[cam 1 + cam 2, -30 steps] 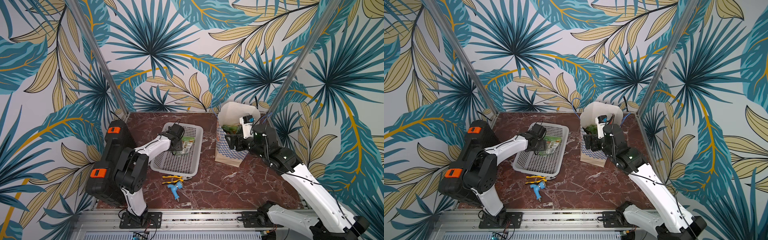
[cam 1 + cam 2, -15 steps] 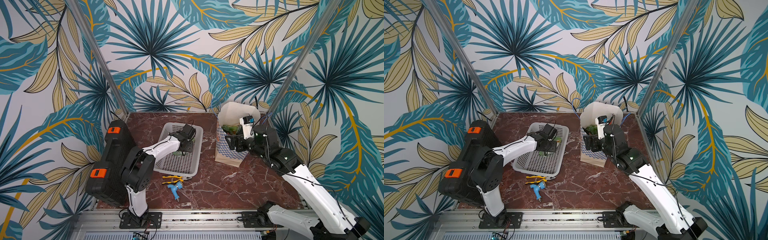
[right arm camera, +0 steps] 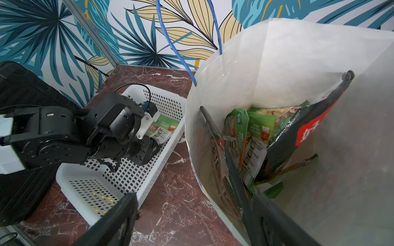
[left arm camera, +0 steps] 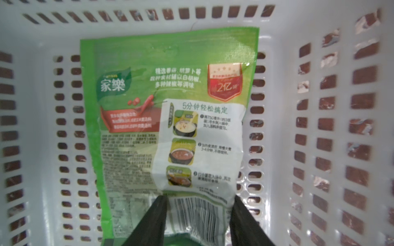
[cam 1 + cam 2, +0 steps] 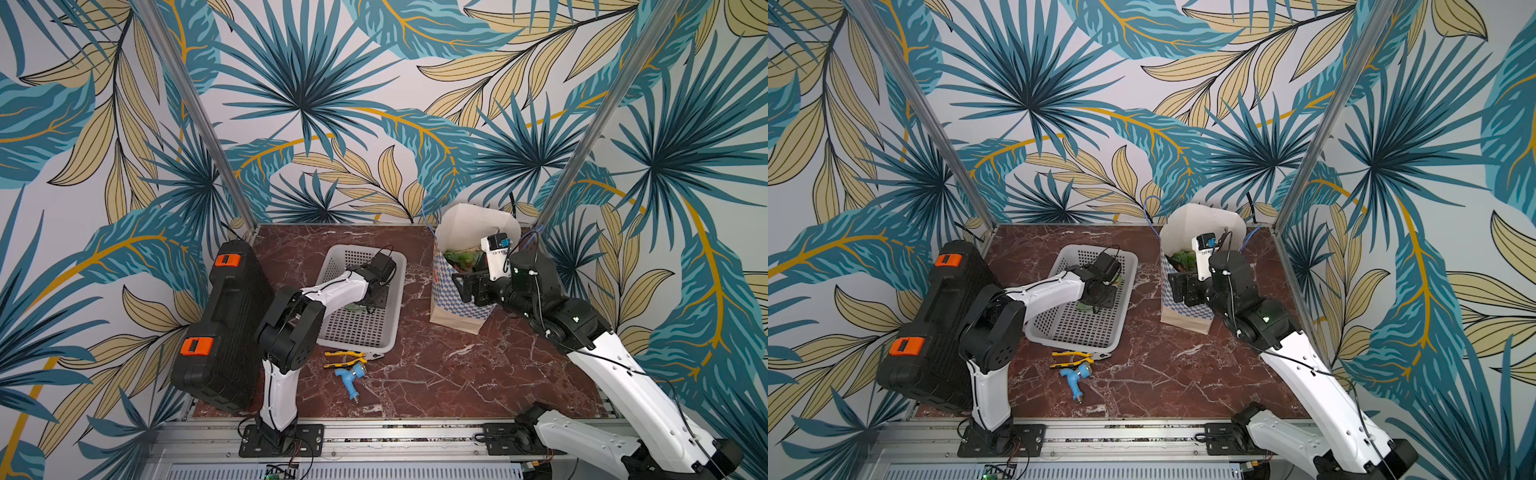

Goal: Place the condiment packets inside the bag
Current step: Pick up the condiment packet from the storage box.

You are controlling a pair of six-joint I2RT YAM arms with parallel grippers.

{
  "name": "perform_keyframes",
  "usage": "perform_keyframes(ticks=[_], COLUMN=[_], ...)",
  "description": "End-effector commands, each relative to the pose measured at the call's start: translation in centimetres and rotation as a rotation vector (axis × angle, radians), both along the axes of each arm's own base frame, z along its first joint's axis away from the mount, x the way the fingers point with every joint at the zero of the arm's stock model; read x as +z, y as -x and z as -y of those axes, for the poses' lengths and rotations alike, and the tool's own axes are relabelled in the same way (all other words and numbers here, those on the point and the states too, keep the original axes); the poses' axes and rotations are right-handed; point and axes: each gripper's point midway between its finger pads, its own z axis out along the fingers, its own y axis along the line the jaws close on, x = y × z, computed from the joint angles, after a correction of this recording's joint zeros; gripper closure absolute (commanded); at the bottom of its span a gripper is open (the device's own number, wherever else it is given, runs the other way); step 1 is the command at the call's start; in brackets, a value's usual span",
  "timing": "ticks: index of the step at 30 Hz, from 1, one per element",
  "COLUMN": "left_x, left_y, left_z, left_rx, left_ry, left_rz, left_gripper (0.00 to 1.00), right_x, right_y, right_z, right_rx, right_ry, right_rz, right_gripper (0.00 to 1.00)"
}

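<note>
Nearly there: condiment packets (image 3: 258,125) sit in the bag (image 3: 277,64); one packet (image 4: 166,85) lies in the basket (image 4: 283,27). My left pincer (image 4: 198,202) straddles it, grip unclear; right pincer (image 3: 194,193) gapes.

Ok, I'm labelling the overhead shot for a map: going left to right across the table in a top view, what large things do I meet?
In order: black case → white basket → bag. The pliers and blue fitting overlap the basket's span, so they are left out.

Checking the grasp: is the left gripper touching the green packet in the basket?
Touching: the left wrist view shows the left gripper with both fingers pressing the green packet.
</note>
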Motion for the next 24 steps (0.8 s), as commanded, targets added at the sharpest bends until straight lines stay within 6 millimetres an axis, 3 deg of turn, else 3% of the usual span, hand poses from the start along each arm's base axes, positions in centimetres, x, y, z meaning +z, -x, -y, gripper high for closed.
perform_keyframes(ticks=[1,10,20,24], left_x=[1.7,6.3,11.5,15.2], left_y=[-1.4,-2.1,-1.3,-0.5], left_z=[0.3,-0.4,-0.9,0.2], left_rx=[0.001,0.005,0.006,-0.011], left_ry=[-0.014,-0.037,0.005,0.086], left_rz=[0.056,0.159,0.227,0.281], left_gripper=[0.61,1.0,1.0,1.0], right_x=[0.5,1.0,1.0,1.1], right_y=[0.8,2.0,3.2,3.6], right_z=[0.6,2.2,3.9,5.4], right_rx=[-0.002,-0.047,-0.094,-0.155], right_ry=[0.012,0.019,0.031,0.048], right_rz=[0.015,0.051,0.078,0.091], right_gripper=[0.11,0.09,0.07,0.03])
